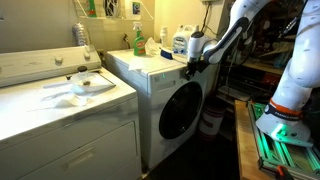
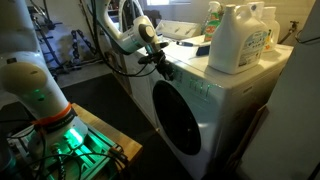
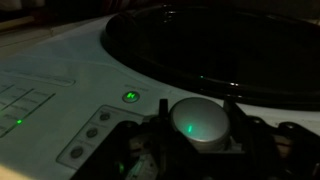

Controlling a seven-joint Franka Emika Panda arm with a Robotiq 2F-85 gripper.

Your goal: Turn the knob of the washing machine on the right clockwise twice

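The washing machine is a white front-loader with a dark round porthole door; it also shows in an exterior view. In the wrist view its knob is a round silver dial with a small green light, on the control strip by the porthole. My gripper has a finger on each side of the knob and is shut on it. In both exterior views the gripper sits at the machine's upper front corner and hides the knob.
A wider white flat-fronted appliance stands beside the washer. Detergent bottles stand on the washer's top. A lit green button and several small buttons lie by the knob. The robot base stands on a wooden table nearby.
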